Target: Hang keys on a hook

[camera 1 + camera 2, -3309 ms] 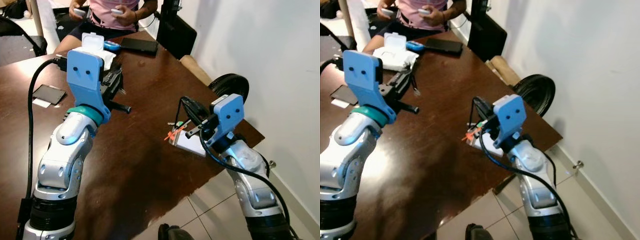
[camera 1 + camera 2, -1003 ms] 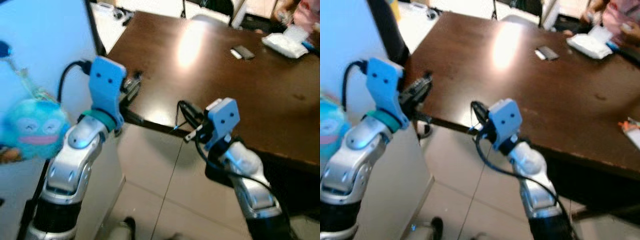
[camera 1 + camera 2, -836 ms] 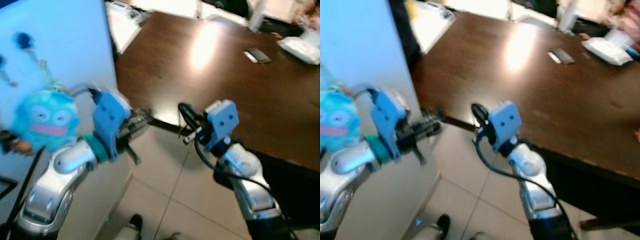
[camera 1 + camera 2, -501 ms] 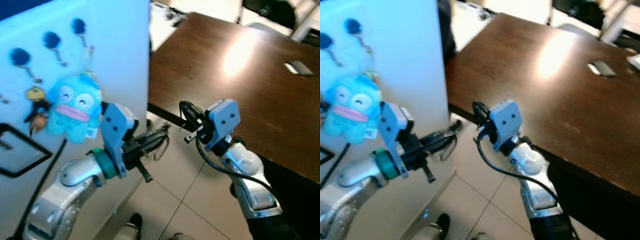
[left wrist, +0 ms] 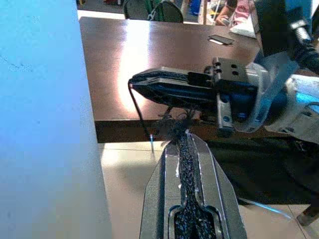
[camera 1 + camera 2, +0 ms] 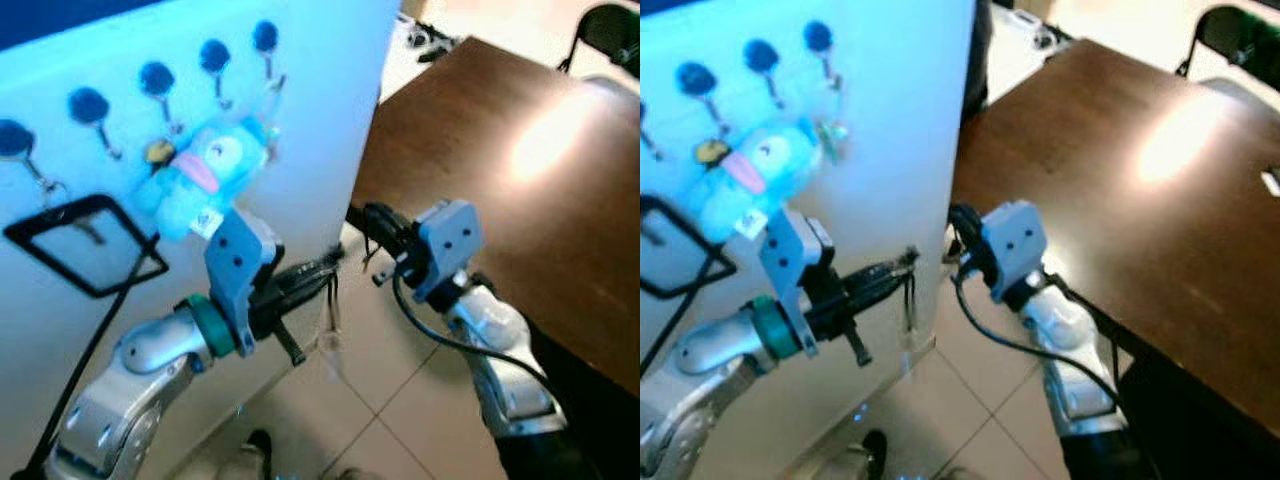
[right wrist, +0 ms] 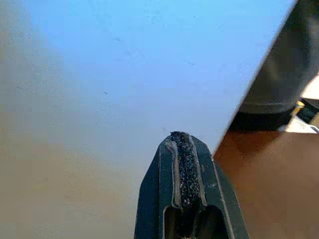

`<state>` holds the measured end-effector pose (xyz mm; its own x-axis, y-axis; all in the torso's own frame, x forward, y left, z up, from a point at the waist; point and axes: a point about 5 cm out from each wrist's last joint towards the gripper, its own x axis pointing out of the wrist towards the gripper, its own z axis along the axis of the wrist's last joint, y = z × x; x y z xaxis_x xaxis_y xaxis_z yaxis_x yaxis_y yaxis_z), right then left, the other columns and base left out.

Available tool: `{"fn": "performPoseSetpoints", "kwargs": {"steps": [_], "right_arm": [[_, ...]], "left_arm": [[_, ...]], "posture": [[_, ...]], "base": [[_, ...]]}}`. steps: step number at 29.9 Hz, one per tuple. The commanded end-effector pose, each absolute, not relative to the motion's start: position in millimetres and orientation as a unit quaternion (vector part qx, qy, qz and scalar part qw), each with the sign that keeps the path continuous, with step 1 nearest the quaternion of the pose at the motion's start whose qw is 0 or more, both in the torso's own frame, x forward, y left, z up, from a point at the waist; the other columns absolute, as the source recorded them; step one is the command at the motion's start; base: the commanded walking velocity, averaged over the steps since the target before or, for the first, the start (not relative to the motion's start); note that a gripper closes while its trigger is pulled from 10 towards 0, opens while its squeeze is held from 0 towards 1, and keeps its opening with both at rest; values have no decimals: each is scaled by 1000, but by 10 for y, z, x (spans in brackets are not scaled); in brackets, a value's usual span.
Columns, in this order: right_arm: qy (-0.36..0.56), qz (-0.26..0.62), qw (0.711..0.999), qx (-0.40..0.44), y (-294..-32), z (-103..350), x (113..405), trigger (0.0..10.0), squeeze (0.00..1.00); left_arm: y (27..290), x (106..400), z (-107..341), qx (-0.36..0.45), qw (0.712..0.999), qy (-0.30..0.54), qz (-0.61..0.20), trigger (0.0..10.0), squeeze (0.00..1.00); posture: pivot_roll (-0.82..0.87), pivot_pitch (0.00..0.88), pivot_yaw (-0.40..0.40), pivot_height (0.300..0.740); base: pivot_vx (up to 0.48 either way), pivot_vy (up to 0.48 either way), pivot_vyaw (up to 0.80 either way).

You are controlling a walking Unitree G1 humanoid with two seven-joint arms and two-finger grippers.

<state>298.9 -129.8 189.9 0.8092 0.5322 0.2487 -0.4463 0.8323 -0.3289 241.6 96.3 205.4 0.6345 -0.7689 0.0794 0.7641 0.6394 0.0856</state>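
A white panel [image 6: 120,60] at the left carries a row of black-knobbed hooks [image 6: 213,58]. One of them holds a blue plush toy [image 6: 203,172]. My left gripper [image 6: 325,270] points at the panel's lower right edge and is shut on the keys [image 6: 328,325], which dangle below its fingertips on a dark loop with a pale tag. The left wrist view shows the dark cord [image 5: 175,128] pinched at the fingertips. Just right of it, my right gripper [image 6: 362,218] is shut on nothing and faces the panel [image 7: 124,74].
A black square frame [image 6: 85,245] hangs on the panel below the hooks. The dark brown table [image 6: 520,180] stands to the right, its corner close behind my right arm. A black chair [image 6: 612,22] is at the far right. Tiled floor [image 6: 400,400] lies below.
The camera has swung left from the table to the hook panel, which now takes up the left half. My left arm has lowered and turned inward, still holding the keys.
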Motion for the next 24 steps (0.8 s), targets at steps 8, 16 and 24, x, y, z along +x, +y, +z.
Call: {"fn": "performPoseSetpoints", "kwargs": {"steps": [8, 16, 24], "right_arm": [[-162, 262, 942, -132, -1315, 1862, 2972, 10000, 0], [-162, 264, 942, -131, -1308, 1858, 2972, 10000, 0], [-162, 264, 942, -131, -1299, 1857, 2972, 10000, 0]], "left_arm": [[968, 2325, 2072, 27, 895, -58, -442, 10000, 0], [959, 2323, 2088, 32, 896, -65, -439, 10000, 0], [962, 2307, 2087, 31, 896, -64, -439, 10000, 0]], "posture": [[7, 80, 27, 740], [11, 83, 25, 740], [15, 84, 25, 740]], "base": [[0, 0, 513], [-30, 0, 163], [-311, 0, 0]]}}
